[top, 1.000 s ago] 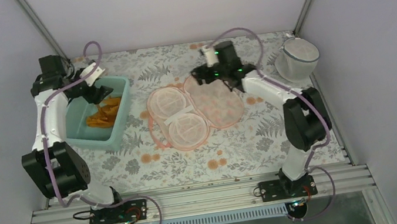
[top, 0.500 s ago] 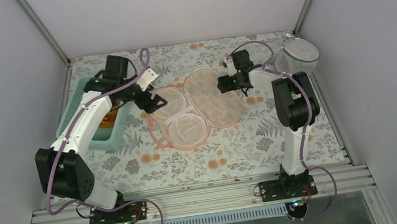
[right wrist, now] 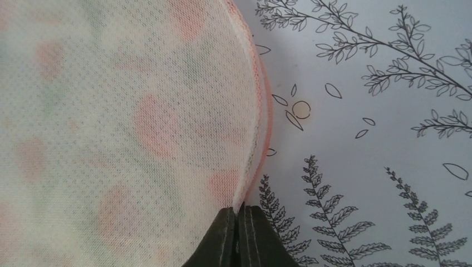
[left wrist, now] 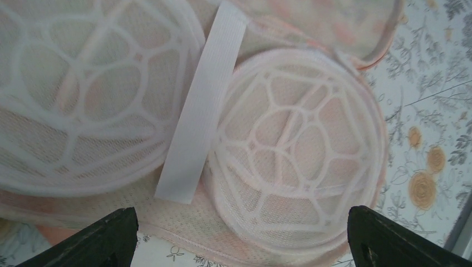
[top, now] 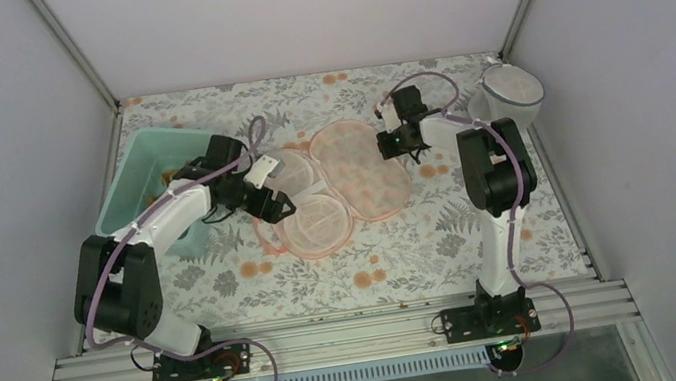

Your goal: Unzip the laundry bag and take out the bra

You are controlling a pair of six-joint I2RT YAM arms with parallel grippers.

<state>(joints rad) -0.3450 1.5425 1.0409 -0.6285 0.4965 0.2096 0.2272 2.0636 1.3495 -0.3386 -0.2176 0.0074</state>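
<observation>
Left arm point(top: 170, 210): white link shells, black joint housings, white wrist bracket point(top: 260, 169).
Right arm point(top: 493, 172): same white-and-black build.
Cables point(top: 108, 265): mauve, one looped along each arm.
Bases point(top: 188, 363): black plates with red-orange wiring beside them.
Left fingers point(left wrist: 94, 245): two matt black wedge tips.
Right fingers point(right wrist: 220, 242): dark grey-green, flat-faced, narrow.

My fingers point(right wrist: 221, 240) look matt black, the laundry bag point(right wrist: 111, 111) is fine mesh cloth with a stitched rim, and the counter point(right wrist: 362, 139) is smooth, matt and printed.
</observation>
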